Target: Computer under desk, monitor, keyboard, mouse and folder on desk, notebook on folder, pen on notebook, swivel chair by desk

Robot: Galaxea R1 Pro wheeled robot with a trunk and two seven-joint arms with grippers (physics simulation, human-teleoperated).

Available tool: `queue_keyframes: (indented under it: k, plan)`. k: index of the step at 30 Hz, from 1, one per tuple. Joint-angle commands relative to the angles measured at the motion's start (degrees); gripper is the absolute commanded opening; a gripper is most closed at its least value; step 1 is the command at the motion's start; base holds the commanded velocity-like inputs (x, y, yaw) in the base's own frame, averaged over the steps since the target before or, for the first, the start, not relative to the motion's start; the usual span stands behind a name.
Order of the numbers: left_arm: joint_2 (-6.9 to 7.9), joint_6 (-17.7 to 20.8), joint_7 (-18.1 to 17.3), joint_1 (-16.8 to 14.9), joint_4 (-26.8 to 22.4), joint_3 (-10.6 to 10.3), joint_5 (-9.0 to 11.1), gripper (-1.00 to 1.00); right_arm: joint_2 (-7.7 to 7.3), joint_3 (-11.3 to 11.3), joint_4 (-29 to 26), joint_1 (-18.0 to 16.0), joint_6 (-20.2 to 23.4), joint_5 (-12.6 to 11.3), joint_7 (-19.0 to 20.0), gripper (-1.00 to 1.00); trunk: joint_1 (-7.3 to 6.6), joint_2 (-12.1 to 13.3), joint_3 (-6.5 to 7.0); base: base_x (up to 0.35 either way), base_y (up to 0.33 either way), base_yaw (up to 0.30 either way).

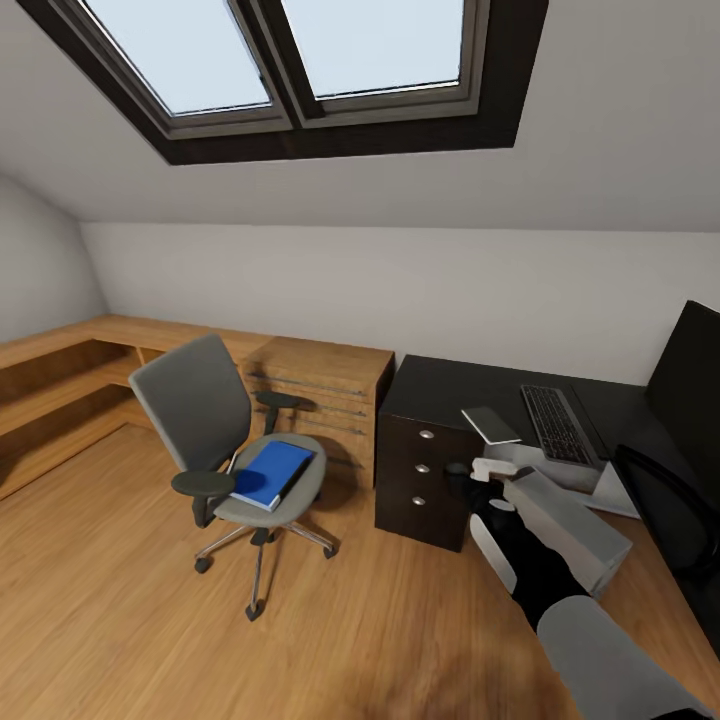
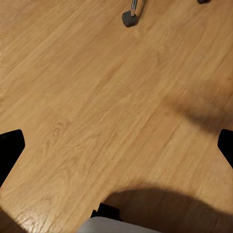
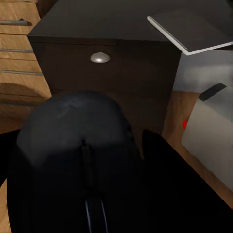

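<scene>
Folder sits over on the left, flat on the swivel chair seat, well apart from the table. Our left tool hangs spread wide over bare floor. Moving right, our right tool looks pinched on the mouse, low in front of the dark drawer unit, so that's clearly the nearer arm. The keyboard lies up and to the right of it, long axis running toward the table's back edge. The notebook, poking over the near edge, is right in the way. Further right are the computer and the monitor.
</scene>
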Motion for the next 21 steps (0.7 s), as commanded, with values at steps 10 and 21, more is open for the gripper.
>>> queue_keyframes:
  k: [10,21]
  plan:
    - [0.00,-0.1,-0.5,0.0,0.1,0.2,0.4,1.00,-0.10,0.4,-0.1,0.0,0.0,-0.6,-1.0,-1.00,0.00,0.0,-0.06,0.000,0.000,0.191]
    - [0.00,-0.1,-0.5,0.0,0.1,0.2,0.4,1.00,-0.31,0.2,-0.1,0.0,-0.1,-0.5,-0.9,-1.00,0.00,0.0,-0.10,0.001,0.000,0.266]
